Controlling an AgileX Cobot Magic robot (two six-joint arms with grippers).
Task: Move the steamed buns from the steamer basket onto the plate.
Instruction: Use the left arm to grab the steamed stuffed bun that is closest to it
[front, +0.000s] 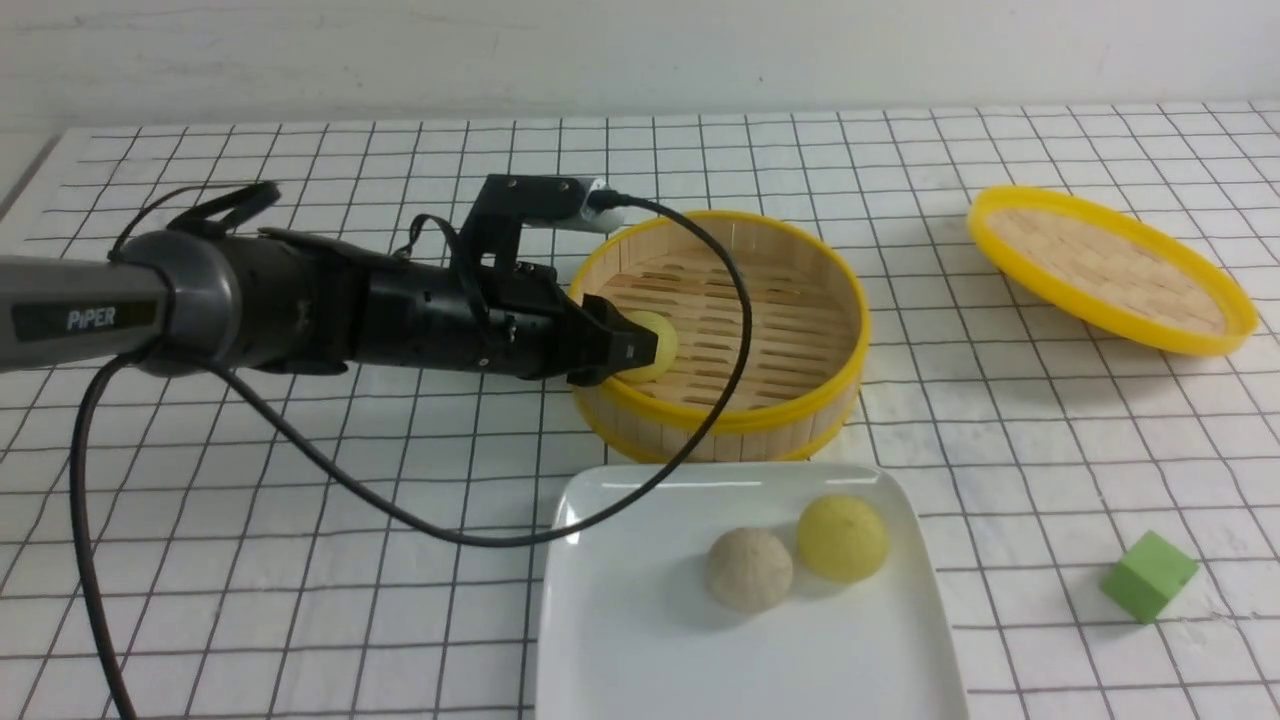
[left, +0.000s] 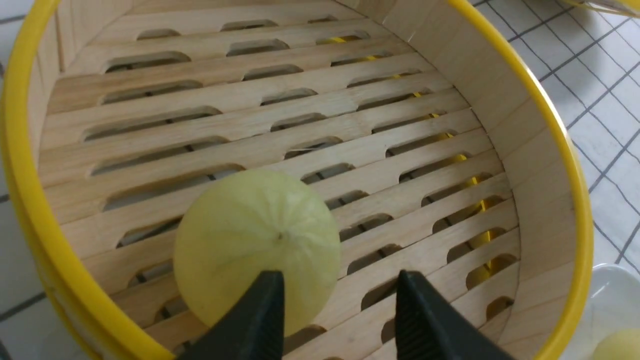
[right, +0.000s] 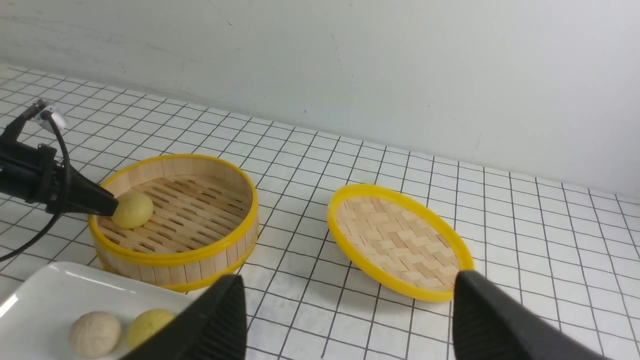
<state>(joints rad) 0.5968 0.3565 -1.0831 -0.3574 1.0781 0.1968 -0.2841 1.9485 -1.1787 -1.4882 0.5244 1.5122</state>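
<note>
On the tabletop (front: 300, 560) we are working the last transfer. One plate (front: 620, 640), one basket (front: 800, 420) and one lid (front: 1110, 270) are sitting there, the lid well off to the right.

We are counting two claws. The left claw (front: 625, 350) is reaching into the basket with jaws spread, gripping nothing. The right claw (right: 350, 320) is hanging spread and empty above the tabletop.

We are counting three buns: a yellow bun (front: 655, 345) sitting in the basket by its left wall, partly under one finger (left: 270, 310), and a beige bun (front: 750, 568) and a second yellow bun (front: 843, 538) side by side on the plate.

Next, we judge, the left claw is needing to centre on the yellow bun, then close gently.

One cube (front: 1148, 577) is lying right of the plate.
</note>
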